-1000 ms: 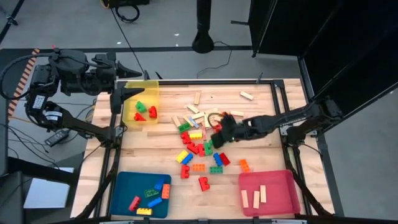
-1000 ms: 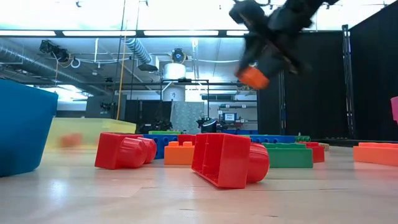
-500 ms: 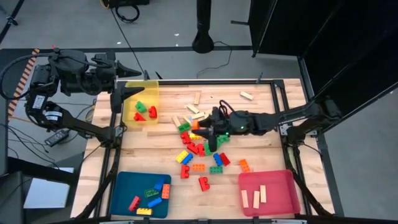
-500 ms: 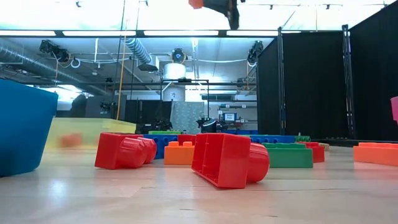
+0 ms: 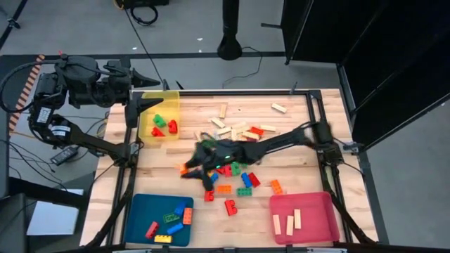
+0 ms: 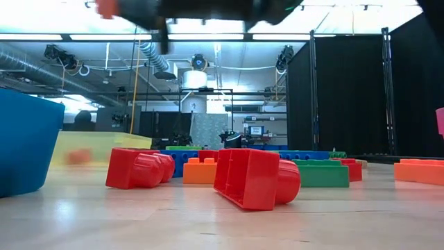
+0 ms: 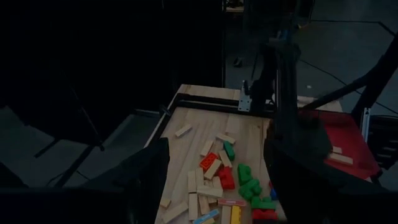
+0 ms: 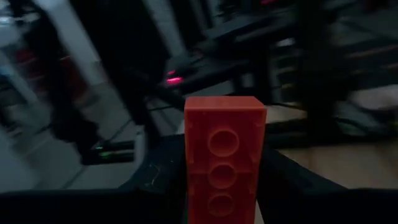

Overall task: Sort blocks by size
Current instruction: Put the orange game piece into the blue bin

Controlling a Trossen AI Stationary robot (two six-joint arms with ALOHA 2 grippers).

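The right claw grips an orange block above the counter, just left of the block pile. The left claw gapes empty behind the yellow tray.

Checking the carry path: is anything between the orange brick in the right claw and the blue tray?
Nothing visible. The right claw holds the orange brick above the table, and the boards between it and the blue tray look bare.

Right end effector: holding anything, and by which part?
Yes: the right end effector holds an orange studded plastic brick by its two long sides at one end; the rest sticks out forward.
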